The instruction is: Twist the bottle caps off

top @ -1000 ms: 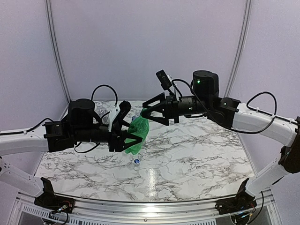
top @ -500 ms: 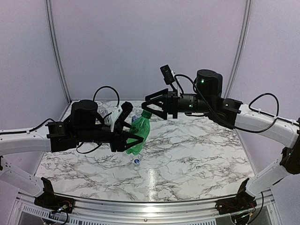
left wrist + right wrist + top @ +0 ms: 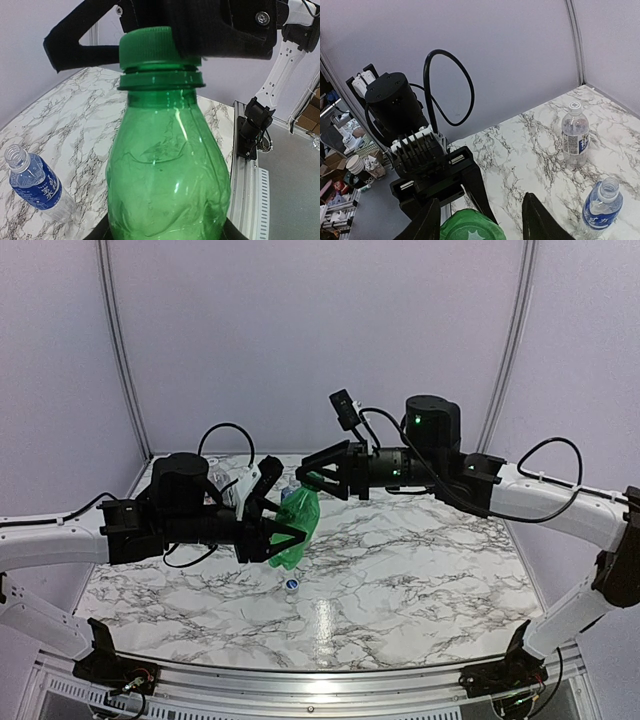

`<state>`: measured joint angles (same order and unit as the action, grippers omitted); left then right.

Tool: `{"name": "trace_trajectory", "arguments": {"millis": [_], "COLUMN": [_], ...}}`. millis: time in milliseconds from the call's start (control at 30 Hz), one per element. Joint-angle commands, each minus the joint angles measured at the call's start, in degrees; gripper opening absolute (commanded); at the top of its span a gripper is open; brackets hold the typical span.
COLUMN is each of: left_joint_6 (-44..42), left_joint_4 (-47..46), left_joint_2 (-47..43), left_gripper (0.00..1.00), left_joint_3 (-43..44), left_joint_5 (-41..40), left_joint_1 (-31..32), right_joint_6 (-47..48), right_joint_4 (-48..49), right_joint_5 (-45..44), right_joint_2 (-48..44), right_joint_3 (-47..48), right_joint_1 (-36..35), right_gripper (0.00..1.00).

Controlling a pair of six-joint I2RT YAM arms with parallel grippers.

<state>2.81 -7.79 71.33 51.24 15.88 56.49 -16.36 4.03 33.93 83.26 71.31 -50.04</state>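
Note:
My left gripper is shut on the green bottle and holds it tilted above the table. In the left wrist view the green bottle fills the frame, with its green cap still on the neck. My right gripper is open and sits over the cap. In the right wrist view the green cap lies between its fingers, nearer the left one. The blue-label bottle stands uncapped. The white-label bottle carries its whitish cap. A blue cap lies on the table.
The marble table has a metal rail along its near edge. The two clear bottles stand at the back left behind the left arm. Purple walls close in the back and sides.
My right gripper rose up and back from the green bottle's top, then came back left and down over the cap, jaws open throughout. The left gripper keeps holding the bottle, slightly lower.

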Motion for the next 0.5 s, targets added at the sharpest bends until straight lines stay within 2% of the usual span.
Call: {"name": "trace_trajectory", "arguments": {"millis": [0, 200, 367, 467], "left_joint_6": [0.44, 0.52, 1.18, 2.71], "left_joint_4": [-2.89, -2.93, -3.80, -6.76], "left_joint_2": [-0.22, -0.49, -0.91, -1.27], "left_gripper": [0.14, 0.14, 0.12, 0.10], "left_joint_3": [0.46, 0.39, -0.22, -1.86], "left_joint_5": [-0.72, -1.05, -1.14, 0.24], "left_joint_1": [0.02, 0.02, 0.05, 0.02], "right_joint_6": [-0.52, -0.67, -0.27, 1.32], "right_joint_4": [0.54, 0.87, 2.00, 2.45], "right_joint_5": [0.07, 0.59, 0.41, 1.67], "right_joint_2": [0.36, 0.45, -0.21, -0.43], "right_joint_3": [0.50, -0.08, -0.59, -0.29], "right_joint_1": [-0.58, -0.56, -0.58, -0.54], "right_gripper": [0.46, 0.27, 0.00, 0.00]}}
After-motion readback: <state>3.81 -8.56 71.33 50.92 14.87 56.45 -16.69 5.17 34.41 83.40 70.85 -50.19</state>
